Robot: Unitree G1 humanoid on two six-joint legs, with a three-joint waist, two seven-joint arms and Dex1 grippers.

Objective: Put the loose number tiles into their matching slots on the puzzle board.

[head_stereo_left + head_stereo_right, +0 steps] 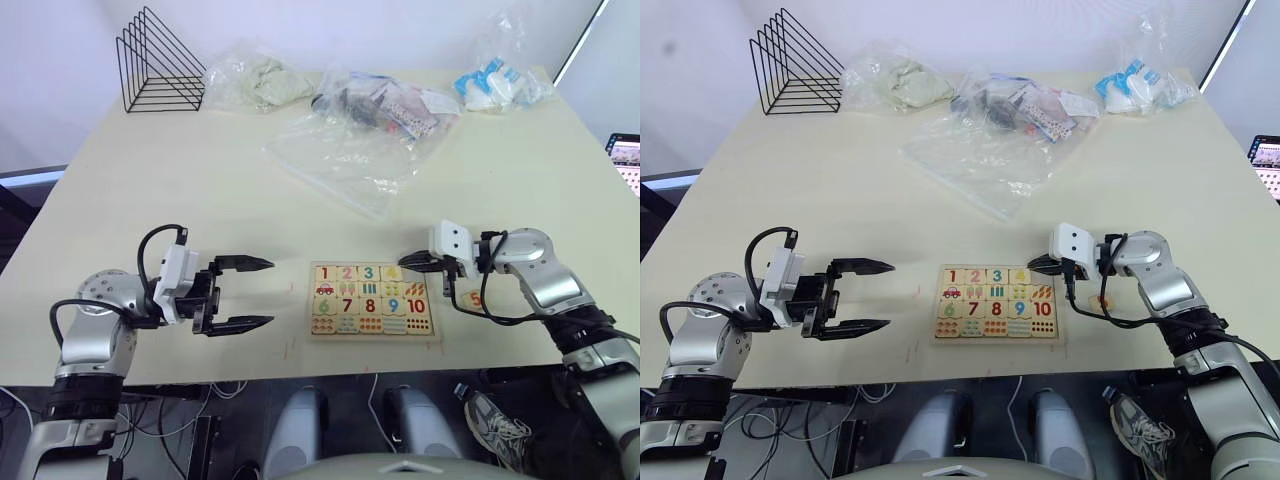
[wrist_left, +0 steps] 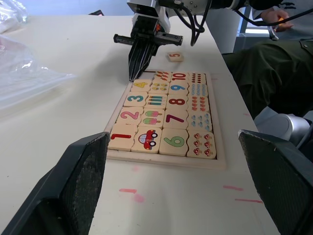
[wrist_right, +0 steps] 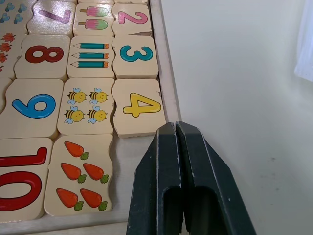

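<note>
Puzzle board lies flat on the table between my two arms, with tiles 1 to 4 seated in its top row; the 4 tile sits just ahead of my right pincer, whose fingers are clenched together on nothing, their tips at the board's rim beside the vacant slot next to the carrots. One loose number tile, the 5, rests on the table just off the board's right end, near my right wrist. My left pincer hangs released, jaws wide, left of the board. I judge four tiles done and the last fetch still to do. Next I'd spread my right fingers, reach the 5, grip its edges squarely, and lower it level into that slot.
</note>
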